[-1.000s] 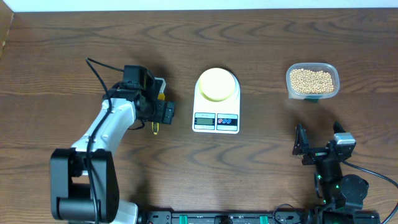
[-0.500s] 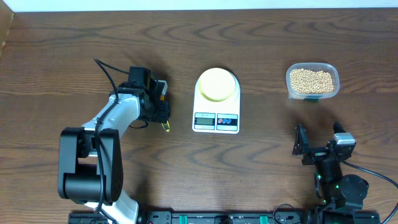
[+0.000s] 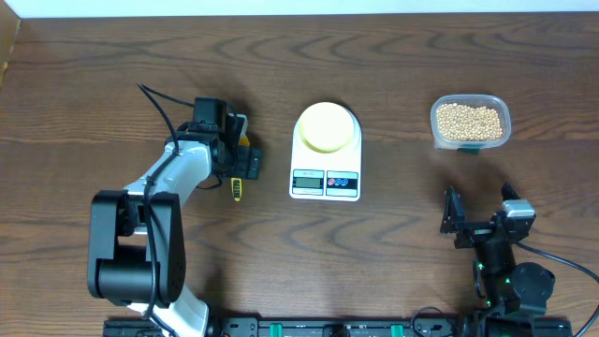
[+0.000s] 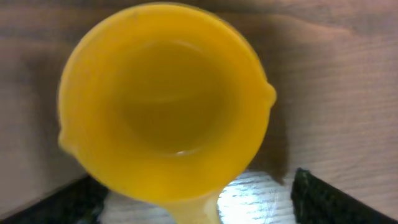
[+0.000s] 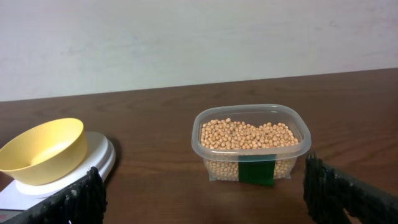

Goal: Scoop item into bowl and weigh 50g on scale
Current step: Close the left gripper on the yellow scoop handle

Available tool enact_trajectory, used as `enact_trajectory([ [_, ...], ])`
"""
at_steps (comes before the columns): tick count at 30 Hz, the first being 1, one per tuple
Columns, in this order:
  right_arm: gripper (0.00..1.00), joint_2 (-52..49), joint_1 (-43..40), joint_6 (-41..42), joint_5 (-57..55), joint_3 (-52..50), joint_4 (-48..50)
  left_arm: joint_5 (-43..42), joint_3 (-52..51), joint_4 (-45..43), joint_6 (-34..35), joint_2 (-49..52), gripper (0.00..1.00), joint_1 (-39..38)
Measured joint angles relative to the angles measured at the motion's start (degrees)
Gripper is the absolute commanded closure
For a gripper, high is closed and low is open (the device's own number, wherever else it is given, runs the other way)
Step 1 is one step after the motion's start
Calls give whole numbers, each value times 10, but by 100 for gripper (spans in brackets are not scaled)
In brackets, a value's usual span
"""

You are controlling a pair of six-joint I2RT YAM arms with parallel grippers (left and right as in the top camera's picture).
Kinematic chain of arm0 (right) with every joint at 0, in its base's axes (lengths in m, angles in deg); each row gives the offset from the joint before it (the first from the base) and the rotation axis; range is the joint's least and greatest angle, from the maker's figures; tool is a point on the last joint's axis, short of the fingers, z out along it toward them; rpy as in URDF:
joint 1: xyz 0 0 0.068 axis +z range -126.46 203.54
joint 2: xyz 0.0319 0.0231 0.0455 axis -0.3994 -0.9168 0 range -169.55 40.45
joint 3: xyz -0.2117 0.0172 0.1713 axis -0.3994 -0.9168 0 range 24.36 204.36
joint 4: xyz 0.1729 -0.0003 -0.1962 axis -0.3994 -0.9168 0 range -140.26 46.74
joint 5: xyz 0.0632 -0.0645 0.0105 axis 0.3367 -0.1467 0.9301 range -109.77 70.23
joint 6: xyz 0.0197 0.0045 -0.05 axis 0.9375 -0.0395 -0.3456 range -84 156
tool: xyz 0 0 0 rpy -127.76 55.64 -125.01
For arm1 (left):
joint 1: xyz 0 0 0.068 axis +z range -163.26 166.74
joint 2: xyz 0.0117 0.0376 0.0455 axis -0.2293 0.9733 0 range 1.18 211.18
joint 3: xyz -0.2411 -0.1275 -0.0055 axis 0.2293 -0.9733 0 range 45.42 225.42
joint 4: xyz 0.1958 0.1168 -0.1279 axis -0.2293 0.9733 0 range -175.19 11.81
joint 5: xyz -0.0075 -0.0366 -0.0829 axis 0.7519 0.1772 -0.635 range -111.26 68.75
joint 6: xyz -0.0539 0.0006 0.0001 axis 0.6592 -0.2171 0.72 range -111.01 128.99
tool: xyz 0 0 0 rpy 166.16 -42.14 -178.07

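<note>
Wide again after a brief pinch, my left fingers (image 4: 323, 196) straddle the handle of the yellow scoop (image 4: 165, 99) without gripping it, so I judge the grab missed; beans (image 3: 470, 121) wait near the bench's far right corner, bowl (image 3: 327, 126) empty on the scale (image 3: 325, 183), right fingers (image 5: 345, 193) wide.

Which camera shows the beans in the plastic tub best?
The right wrist view: the beans in the clear tub are close, each one distinct. Overhead shows them small, from straight above. The left wrist view shows only a yellow scoop, no beans.
</note>
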Motion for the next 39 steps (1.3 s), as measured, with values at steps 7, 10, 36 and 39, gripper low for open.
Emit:
enact_trajectory([
  [7, 1, 0, 0, 0, 0, 0, 0, -1, 0, 0, 7, 0, 30, 0],
  [10, 1, 0, 0, 0, 0, 0, 0, -1, 0, 0, 5, 0, 42, 0],
  [36, 1, 0, 0, 0, 0, 0, 0, 0, 0, -2, 5, 0, 71, 0],
  [39, 1, 0, 0, 0, 0, 0, 0, 0, 0, -5, 6, 0, 70, 0],
])
